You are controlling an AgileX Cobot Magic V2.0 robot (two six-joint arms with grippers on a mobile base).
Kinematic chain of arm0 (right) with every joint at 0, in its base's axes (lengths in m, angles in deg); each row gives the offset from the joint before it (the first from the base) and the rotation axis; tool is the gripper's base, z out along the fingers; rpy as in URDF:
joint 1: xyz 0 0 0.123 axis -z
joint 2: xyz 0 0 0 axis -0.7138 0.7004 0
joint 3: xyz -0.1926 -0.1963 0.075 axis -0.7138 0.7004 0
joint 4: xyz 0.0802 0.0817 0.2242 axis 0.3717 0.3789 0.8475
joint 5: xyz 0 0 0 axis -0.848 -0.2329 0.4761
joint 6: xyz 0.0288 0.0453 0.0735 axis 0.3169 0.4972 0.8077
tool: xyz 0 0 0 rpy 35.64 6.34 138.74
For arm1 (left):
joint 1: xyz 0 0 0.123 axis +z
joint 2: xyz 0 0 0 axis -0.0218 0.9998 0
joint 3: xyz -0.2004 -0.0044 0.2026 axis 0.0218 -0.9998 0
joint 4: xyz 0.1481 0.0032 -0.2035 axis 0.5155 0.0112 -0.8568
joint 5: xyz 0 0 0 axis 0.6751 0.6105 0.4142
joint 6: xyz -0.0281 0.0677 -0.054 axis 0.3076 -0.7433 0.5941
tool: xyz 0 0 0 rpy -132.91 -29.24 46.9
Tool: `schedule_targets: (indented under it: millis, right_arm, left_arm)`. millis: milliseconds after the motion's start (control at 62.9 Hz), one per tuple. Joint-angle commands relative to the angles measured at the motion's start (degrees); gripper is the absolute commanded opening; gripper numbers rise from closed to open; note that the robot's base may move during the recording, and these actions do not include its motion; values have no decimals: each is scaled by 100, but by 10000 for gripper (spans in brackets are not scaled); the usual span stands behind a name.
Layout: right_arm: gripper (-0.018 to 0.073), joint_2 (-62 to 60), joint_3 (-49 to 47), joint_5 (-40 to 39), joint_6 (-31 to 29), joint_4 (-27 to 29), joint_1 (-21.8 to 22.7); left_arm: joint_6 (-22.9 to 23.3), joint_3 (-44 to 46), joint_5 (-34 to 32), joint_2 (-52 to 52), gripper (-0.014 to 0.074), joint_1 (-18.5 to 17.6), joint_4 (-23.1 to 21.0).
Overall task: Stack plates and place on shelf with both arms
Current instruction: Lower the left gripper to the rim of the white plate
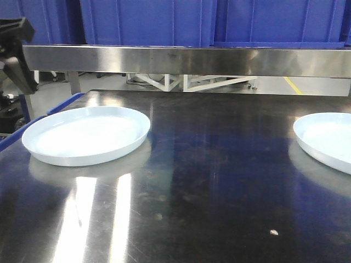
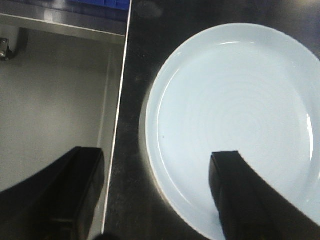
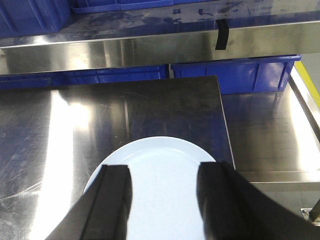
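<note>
Two pale bluish-white plates lie apart on the dark steel table: the left plate point(image 1: 88, 134) and the right plate point(image 1: 326, 139), which the frame edge cuts off. In the left wrist view my left gripper point(image 2: 157, 155) is open and straddles the near-left rim of the left plate point(image 2: 235, 115); one finger point(image 2: 82, 190) hangs past the table edge, the other point(image 2: 240, 200) over the plate. In the right wrist view my right gripper point(image 3: 164, 167) is open above the right plate point(image 3: 162, 155) and holds nothing. A black part of the left arm point(image 1: 13, 49) shows in the front view.
A stainless steel shelf point(image 1: 186, 60) runs across the back above the table, with blue bins point(image 1: 148, 19) on it. More blue bins point(image 3: 250, 75) sit under the shelf point(image 3: 150, 47). The table's left edge point(image 2: 117, 135) drops to the floor. A lower steel surface point(image 3: 270, 135) lies to the right.
</note>
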Motion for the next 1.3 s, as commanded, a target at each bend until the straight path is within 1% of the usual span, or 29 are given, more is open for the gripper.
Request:
schedule_targets:
  millis: [0, 398, 509, 525, 668, 970, 1018, 1288]
  right_arm:
    - [424, 8, -226, -434, -11, -65, 27]
    - [424, 8, -226, -434, -11, -65, 27]
    - [424, 8, -226, -434, -11, -65, 27]
    - [424, 8, -226, -434, -11, -65, 27]
    - [424, 8, -226, -434, -11, -65, 27]
    - [424, 8, -226, -434, -11, -65, 27]
    - [424, 8, -226, -434, -11, -65, 27]
    - [424, 8, -226, -434, -11, -65, 27]
  left_arm:
    - [-111, 279, -272, 29, 509, -37, -219]
    - [-135, 370, -382, 751, 509, -37, -291]
    - [-150, 378, -419, 805, 509, -41, -351]
    - [-225, 378, -432, 805, 509, -41, -389]
    - [-395, 398, -480, 805, 508, -41, -610]
    - [-443, 446, -594, 843, 508, -41, -638]
    - [-543, 446, -583, 888, 508, -71, -652]
    - [-544, 446, -608, 1167, 508, -313, -652]
